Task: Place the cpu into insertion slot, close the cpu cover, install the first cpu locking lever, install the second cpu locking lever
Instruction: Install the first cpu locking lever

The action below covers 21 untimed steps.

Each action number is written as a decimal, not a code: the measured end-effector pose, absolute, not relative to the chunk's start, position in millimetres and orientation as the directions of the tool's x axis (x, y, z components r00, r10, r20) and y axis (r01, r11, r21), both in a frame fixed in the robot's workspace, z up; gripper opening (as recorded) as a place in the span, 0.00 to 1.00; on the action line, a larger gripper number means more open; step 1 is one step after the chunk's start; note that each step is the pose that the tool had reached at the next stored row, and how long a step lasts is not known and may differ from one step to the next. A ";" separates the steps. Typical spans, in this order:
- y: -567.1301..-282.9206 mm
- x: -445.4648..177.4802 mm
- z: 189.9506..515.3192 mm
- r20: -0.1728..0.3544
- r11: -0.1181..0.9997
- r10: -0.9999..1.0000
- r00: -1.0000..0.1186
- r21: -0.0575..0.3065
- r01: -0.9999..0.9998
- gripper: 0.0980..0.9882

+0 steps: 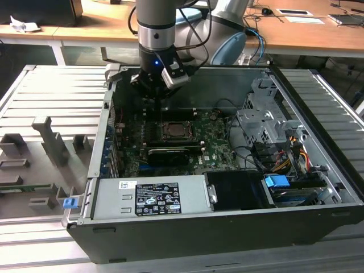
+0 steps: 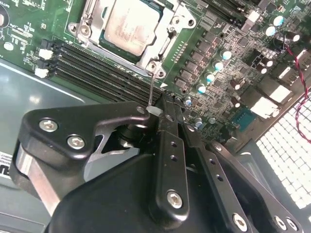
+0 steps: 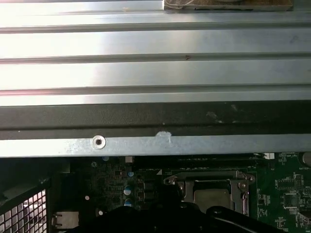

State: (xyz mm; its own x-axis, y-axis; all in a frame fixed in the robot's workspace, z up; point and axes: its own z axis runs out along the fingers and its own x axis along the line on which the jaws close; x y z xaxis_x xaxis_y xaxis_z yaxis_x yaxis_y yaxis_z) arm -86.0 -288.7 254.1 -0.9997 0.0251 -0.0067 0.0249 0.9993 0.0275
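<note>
Second wrist view: gripper (image 2: 158, 111) shut at locking lever (image 2: 151, 90)

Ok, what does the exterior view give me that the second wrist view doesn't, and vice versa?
Exterior view adds the whole open case, the grey power supply box and the arm above the motherboard. Second wrist view adds the thin locking lever by the memory slots, its tip at the shut gripper. Both share the cpu seated under the cpu cover, on that motherboard.
</note>
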 end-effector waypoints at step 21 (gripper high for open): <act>-288.7 -70.2 254.1 -0.007 0.999 0.025 -1.000 0.028 0.025 0.01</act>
